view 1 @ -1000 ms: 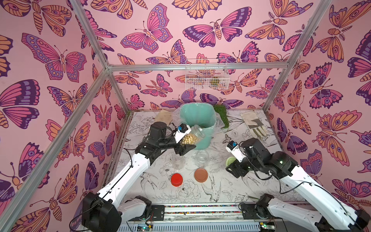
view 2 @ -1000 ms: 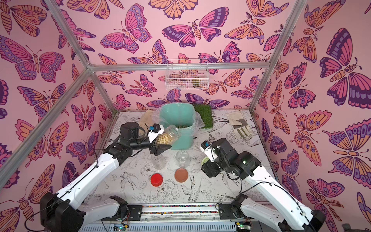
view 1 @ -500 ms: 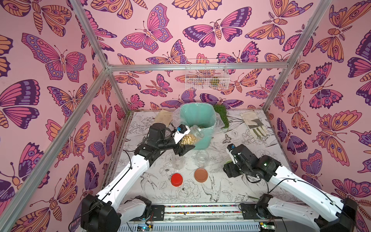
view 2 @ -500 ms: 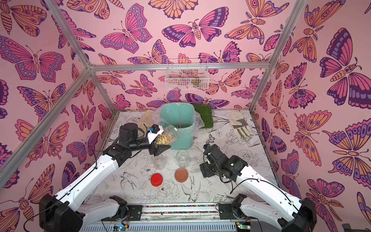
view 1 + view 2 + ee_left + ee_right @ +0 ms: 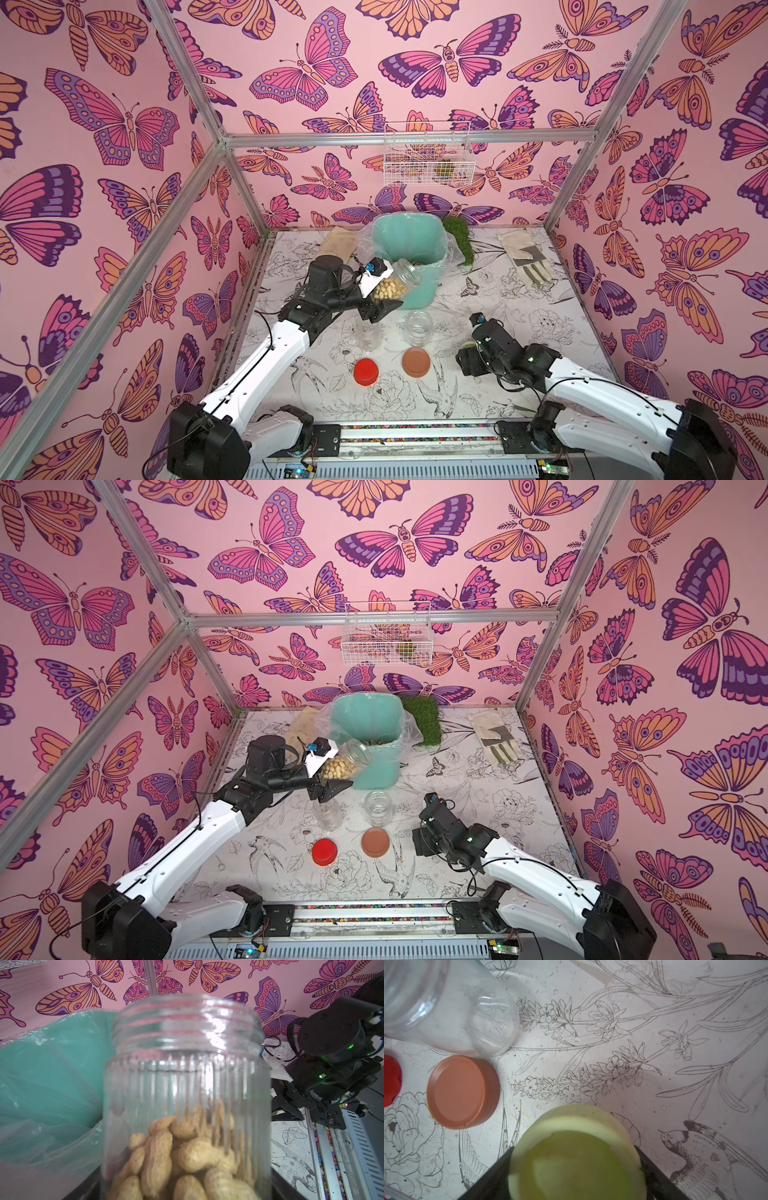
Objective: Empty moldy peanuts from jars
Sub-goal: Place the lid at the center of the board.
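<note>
Right arm (image 5: 582, 382) has dropped lower and come toward the front since a second ago, taking the green lid (image 5: 575, 1157) with it; left arm (image 5: 266, 365) has barely shifted. Top views: left fingers (image 5: 384, 308) are clamped across the full jar (image 5: 401, 277). It is tilted, mouth raised, close to the near rim of the bin (image 5: 419, 293); whether it is over the rim, cannot tell. Peanuts (image 5: 387, 288) are settled toward the base, none spilling. Two empty jars (image 5: 417, 328) stand on the tabletop (image 5: 519, 299), near the red lid (image 5: 366, 372) and brown lid (image 5: 416, 362). Left wrist: jar uncapped, threads bare, liner (image 5: 52, 1084) just beside it. Right wrist: right fingers (image 5: 497, 1167) are closed on the green lid, low over the tabletop near the brown lid. Judgement: bring the mouth past the rim before rolling the wrist further, then pour slowly so nothing bounces off the loose liner. Right side: set the lid flat beside the others.
</note>
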`<action>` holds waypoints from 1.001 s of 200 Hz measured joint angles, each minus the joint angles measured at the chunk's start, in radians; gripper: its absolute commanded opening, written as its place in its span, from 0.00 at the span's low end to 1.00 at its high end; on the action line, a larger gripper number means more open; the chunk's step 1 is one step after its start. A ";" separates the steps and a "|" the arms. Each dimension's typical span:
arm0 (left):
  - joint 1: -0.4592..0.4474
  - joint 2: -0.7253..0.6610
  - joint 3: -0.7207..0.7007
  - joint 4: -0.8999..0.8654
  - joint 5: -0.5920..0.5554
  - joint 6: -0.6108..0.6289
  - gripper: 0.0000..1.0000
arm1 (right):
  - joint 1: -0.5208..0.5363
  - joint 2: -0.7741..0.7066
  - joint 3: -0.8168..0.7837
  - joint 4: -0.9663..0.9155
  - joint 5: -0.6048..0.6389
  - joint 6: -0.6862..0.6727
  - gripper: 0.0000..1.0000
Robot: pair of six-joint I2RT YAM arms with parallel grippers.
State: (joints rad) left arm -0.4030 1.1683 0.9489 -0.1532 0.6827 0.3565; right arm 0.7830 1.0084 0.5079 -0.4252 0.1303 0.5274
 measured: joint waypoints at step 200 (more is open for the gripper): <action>0.000 0.001 0.000 0.000 -0.003 -0.001 0.00 | 0.018 0.131 -0.092 0.183 -0.008 0.074 0.90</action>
State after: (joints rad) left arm -0.4030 1.1690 0.9489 -0.1532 0.6800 0.3557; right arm 0.8013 1.1393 0.4164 -0.2424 0.1226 0.6010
